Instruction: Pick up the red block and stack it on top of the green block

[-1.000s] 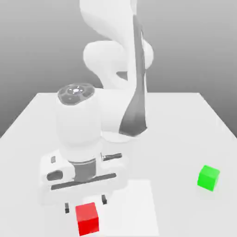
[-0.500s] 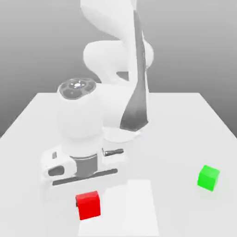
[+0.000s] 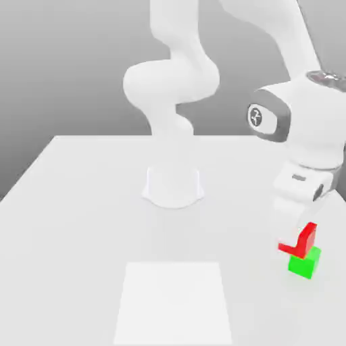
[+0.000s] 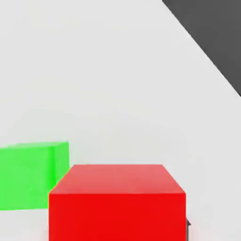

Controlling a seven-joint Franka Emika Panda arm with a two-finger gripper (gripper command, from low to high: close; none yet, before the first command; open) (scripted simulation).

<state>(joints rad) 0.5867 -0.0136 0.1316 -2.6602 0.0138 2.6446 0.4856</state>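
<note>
White and matte, the broad flat tabletop (image 3: 81, 223) spread under everything in the exterior view, with a paler square patch (image 3: 173, 301) marked on its near middle. On it, further back, stood the white glossy robot arm (image 3: 177, 88), its round base (image 3: 173, 186) planted behind the patch and its upper links arching over toward the exterior view's right. There the bulky white wrist housing with a grey ring (image 3: 301, 121) hung over the table's right side, and below it the two-finger gripper (image 3: 297, 233) pointed downward.

Its jaws were clamped on the small bright red cube with plain matte faces (image 3: 301, 240), which was lifted off the table and looked tilted, one corner lower than the rest. Directly under it sat the small bright green cube with plain matte faces (image 3: 304, 262), resting on the tabletop near the right edge. From the exterior view the red block's lower edge appeared to meet or just overlap the green block's top, though whether they truly touched was hard to say from that angle.

In the hand view the red block (image 4: 117, 202) loomed close, and the green block (image 4: 33, 176) lay beside and beyond it on the pale table surface (image 4: 103, 75), offset to one side, not squarely beneath.
</note>
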